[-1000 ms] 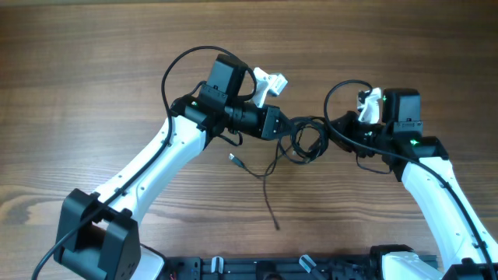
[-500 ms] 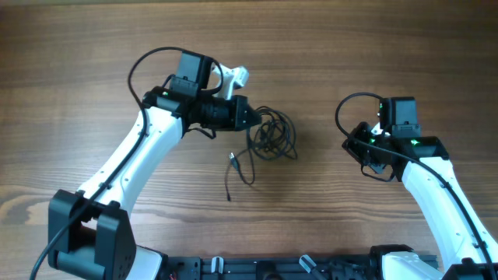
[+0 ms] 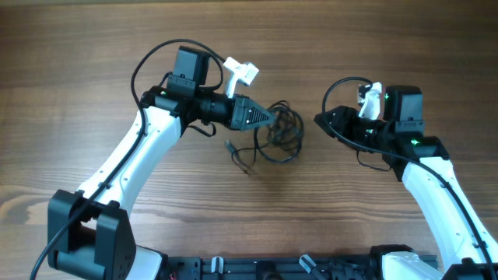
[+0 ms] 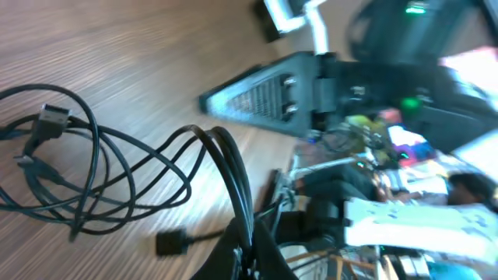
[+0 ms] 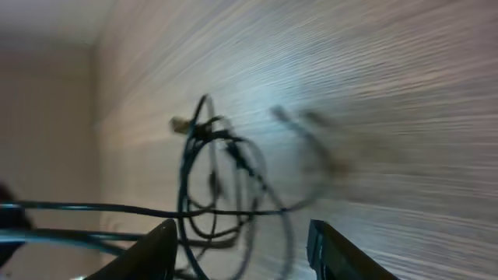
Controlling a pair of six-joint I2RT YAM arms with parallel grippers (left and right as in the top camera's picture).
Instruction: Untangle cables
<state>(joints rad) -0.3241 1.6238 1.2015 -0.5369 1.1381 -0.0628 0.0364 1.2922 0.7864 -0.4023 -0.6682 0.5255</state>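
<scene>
The cables (image 3: pixel 282 134) are a loose bunch of thin black loops hanging above the wood table between the two arms. One small plug end (image 3: pixel 231 145) trails out to the bunch's left. My left gripper (image 3: pixel 268 118) points right and is shut on a few strands at the bunch's upper left. In the left wrist view those strands run down into my left gripper (image 4: pixel 250 253), with the loops (image 4: pixel 85 175) spread beyond. My right gripper (image 3: pixel 320 120) stands open just right of the bunch. In the right wrist view the cables (image 5: pixel 214 179) lie ahead of my right gripper (image 5: pixel 241 253), apart from its fingers (image 5: pixel 159 249).
The wooden table (image 3: pixel 93 62) spreads wide around both arms. Thicker black arm cables loop over the left wrist (image 3: pixel 156 62) and the right wrist (image 3: pixel 336 87). The arms' base rail (image 3: pixel 296 266) runs along the front edge.
A second ago both grippers met at the bunch, then the left drew the cables away leftward. Now the left has brought them back right, and the right has opened and reached left.
</scene>
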